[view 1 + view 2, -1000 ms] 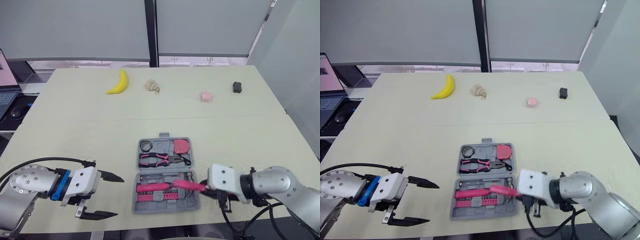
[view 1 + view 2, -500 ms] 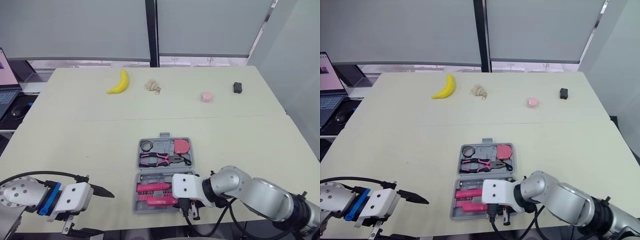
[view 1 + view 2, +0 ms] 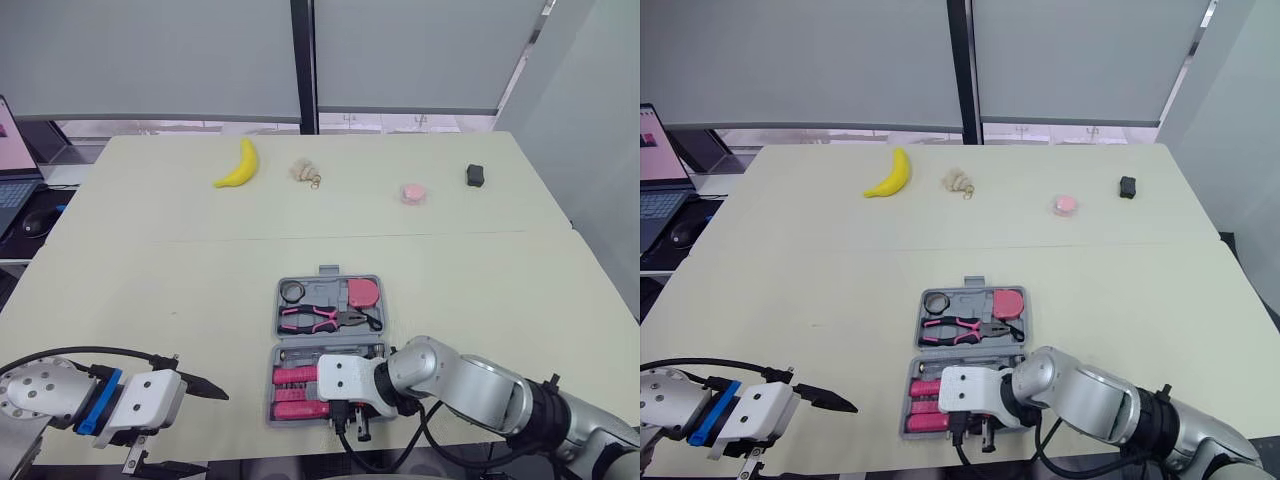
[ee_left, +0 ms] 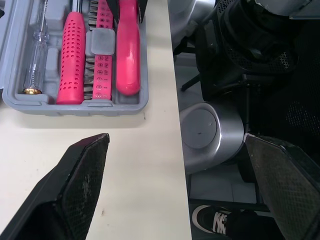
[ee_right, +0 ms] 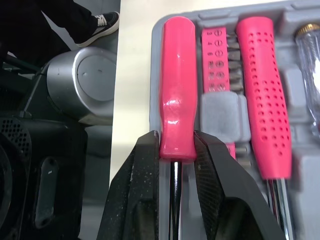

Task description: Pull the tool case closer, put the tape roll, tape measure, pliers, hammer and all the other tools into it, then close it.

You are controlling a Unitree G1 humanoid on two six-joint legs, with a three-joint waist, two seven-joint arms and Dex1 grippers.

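Note:
The grey tool case [image 3: 277, 300] lies open near the table's front edge. Its far half holds a tape roll [image 3: 291, 292], pink-handled pliers [image 3: 320, 319] and a pink tape measure [image 3: 361, 293]. My right gripper [image 5: 176, 142] is over the near half, shut on a pink-handled tool [image 5: 176, 95] with a thin metal shaft. That tool lies in the slot along the case's near edge, beside a bit set [image 5: 217, 55] and a perforated pink handle [image 5: 262, 90]. My left gripper [image 3: 195, 430] hangs open by the front edge, left of the case, with nothing between its fingers.
Along the far side of the table lie a banana [image 3: 237, 165], a small beige object [image 3: 303, 172], a small pink object [image 3: 413, 193] and a small black object [image 3: 475, 175]. A laptop [image 3: 10, 190] sits off the left edge. The case is close to the table's front edge [image 4: 175, 130].
My right gripper has carried the pink-handled tool leftward across the near half of the case and down into the slot. My left gripper has drawn back toward the front edge.

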